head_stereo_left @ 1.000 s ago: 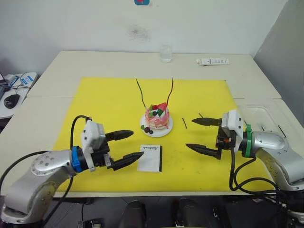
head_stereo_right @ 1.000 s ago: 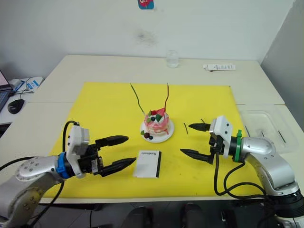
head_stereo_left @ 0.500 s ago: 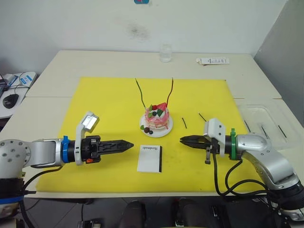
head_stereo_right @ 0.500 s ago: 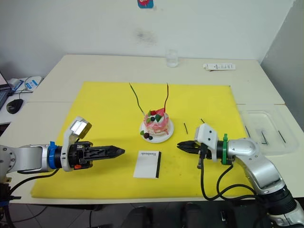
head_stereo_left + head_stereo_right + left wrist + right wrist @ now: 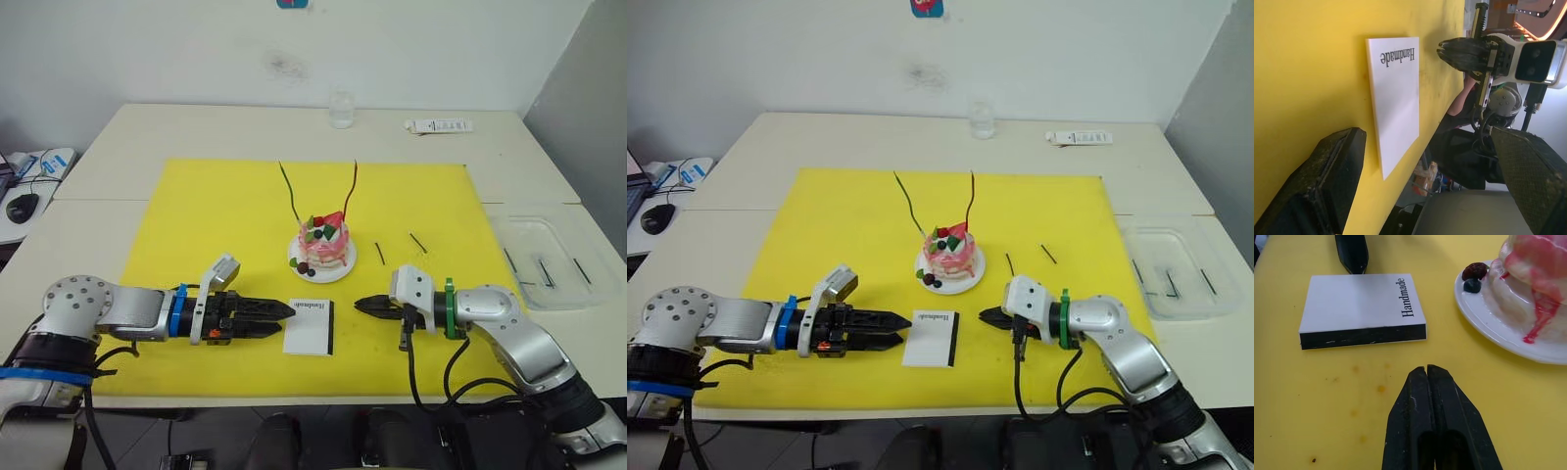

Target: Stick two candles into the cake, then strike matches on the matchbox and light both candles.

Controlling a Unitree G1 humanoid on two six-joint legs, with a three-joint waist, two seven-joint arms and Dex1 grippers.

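- flat white matchbox (image 5: 311,325) with a black strip lies on the yellow mat (image 5: 216,225), in front of the glossy pink cake (image 5: 324,243).
- left pincer (image 5: 285,312) spread, empty, tips just beside the matchbox.
- right pincer (image 5: 361,304) pressed together, empty.

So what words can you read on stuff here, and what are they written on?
"Handmade": on the white face of the matchbox, near one edge.
The white strip at the table's far side has markings too small to read.
The sign on the wall is cut off, unreadable.
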